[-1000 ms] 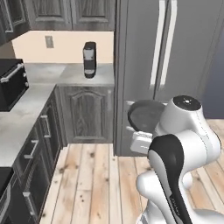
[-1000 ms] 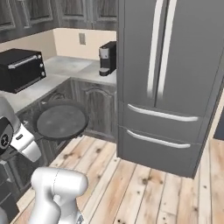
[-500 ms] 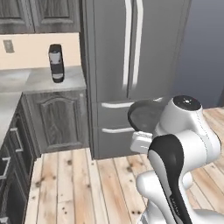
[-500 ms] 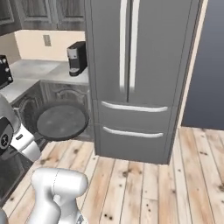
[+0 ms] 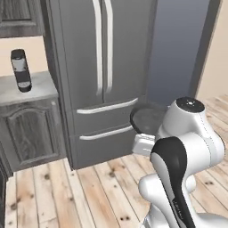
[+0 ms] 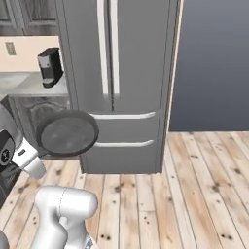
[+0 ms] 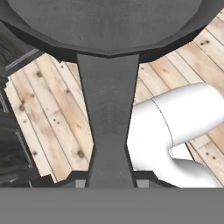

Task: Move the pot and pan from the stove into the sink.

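Fridge now fills the background, counter slid left: base turning | gripper apparently clamped on pan handle | sink-bound carry.

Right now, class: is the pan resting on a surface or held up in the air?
Held in the air. The gripper is shut on the pan's handle, with wooden floor below it, in front of the fridge.

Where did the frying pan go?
The pan is up in the air, held by its handle in the gripper. In the right base view it hangs at the left, in front of the fridge's drawers.
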Available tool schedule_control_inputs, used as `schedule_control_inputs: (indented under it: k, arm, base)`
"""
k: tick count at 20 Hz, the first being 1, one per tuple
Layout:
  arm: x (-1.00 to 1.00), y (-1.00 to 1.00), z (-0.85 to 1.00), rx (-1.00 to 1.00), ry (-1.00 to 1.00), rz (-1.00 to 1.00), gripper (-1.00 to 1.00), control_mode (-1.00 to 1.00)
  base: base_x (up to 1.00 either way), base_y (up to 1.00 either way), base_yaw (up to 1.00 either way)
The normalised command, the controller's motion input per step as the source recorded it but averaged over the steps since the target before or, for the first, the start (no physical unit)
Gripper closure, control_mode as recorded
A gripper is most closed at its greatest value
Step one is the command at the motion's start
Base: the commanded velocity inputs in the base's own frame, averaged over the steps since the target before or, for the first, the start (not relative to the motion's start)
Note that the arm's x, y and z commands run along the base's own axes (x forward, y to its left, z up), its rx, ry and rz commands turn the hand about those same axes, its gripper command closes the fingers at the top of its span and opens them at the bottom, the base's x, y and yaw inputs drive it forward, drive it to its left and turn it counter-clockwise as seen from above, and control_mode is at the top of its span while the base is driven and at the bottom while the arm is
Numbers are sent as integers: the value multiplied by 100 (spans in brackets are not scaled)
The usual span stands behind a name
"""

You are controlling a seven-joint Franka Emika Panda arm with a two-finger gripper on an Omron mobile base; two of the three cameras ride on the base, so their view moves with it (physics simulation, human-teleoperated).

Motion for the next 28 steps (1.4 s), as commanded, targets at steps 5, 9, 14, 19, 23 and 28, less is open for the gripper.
schedule_control_inputs:
  k: [5, 9, 14, 19, 23, 28]
  arm:
    - [0, 0, 0, 0, 0, 0, 100, 100]
    - [0, 0, 0, 0, 0, 0, 100, 100]
    - [0, 0, 0, 0, 0, 0, 100, 100]
    - [0, 0, 0, 0, 0, 0, 100, 100]
    - [0, 0, 0, 0, 0, 0, 100, 100]
    - [0, 0, 0, 0, 0, 0, 100, 100]
  base:
    - [2, -23, -36]
    - [2, -22, -37]
    - [2, -22, -37]
    - [1, -22, -37]
    - [3, -21, -38]
    - [3, -20, -38]
